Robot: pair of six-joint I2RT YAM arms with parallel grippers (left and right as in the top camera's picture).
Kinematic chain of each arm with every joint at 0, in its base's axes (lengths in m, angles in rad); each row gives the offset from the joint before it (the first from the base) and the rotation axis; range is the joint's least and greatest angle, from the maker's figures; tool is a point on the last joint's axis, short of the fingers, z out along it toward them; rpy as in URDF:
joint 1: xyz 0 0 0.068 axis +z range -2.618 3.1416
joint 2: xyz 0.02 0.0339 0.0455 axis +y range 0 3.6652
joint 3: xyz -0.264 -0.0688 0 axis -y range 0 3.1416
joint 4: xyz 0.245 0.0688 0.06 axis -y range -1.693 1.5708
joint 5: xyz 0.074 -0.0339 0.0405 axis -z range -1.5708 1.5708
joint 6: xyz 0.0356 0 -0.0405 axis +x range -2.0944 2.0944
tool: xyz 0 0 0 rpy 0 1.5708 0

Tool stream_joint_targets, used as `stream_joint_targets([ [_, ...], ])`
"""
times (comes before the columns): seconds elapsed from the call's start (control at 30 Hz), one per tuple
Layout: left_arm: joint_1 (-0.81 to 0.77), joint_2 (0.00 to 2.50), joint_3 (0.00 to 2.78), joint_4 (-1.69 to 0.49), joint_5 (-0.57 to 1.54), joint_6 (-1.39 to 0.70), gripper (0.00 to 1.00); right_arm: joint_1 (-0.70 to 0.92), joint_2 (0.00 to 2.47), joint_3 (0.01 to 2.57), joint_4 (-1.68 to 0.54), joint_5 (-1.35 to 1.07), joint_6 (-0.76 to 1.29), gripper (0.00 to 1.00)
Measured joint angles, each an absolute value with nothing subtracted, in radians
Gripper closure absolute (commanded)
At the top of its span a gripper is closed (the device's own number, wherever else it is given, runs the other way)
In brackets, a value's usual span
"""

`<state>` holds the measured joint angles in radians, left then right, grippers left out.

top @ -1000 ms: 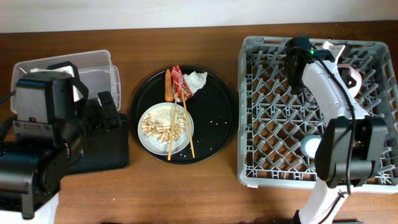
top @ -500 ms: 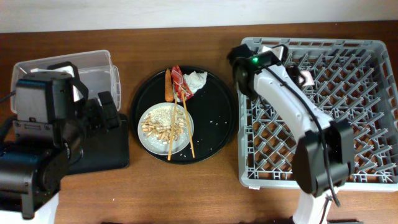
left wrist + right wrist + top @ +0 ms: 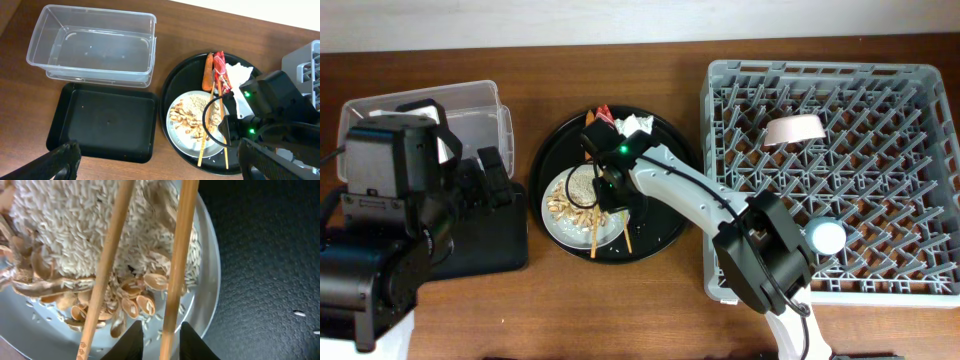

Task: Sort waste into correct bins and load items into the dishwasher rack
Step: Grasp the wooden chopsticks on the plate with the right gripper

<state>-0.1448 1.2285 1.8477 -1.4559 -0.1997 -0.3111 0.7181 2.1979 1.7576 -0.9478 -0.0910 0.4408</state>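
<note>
Right gripper (image 3: pixel 162 339): fingers parted, astride one chopstick (image 3: pixel 179 255), not closed on it; only its wrist camera shows this.
Plate (image 3: pixel 207 295): on round black tray (image 3: pixel 655 235), carrying rice (image 3: pixel 60 220) and empty nut shells.
Left gripper (image 3: pixel 160 156): spread wide above flat black tray (image 3: pixel 102 120); clear tub (image 3: pixel 95 47) just beyond. Overhead, the arm hides much of both.
Rack (image 3: pixel 920 72): tilted bowl (image 3: pixel 793 130), pale cup (image 3: pixel 825 236); overhead only.
Waste: carrot stick (image 3: pixel 206 75), red wrapper (image 3: pixel 220 75), napkin (image 3: pixel 239 75) at round tray's rim.
</note>
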Motion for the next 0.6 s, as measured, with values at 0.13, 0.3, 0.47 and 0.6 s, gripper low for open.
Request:
stream_joint_targets([
  [0.13,-0.145,1.229,1.848,-1.456,-0.200,-0.311,0.01,0.720,2.199,1.758,-0.949,-0.042,0.441,0.75],
  [0.3,-0.145,1.229,1.848,-1.456,-0.200,-0.311,0.01,0.731,2.203,1.695,-0.872,-0.035,0.444,0.96],
  [0.47,-0.145,1.229,1.848,-1.456,-0.200,-0.311,0.01,0.732,2.186,1.711,-0.897,-0.034,0.406,0.96],
  [0.6,-0.145,1.229,1.848,-1.456,-0.200,-0.311,0.01,0.620,1.854,1.744,-1.016,-0.013,0.397,0.96],
])
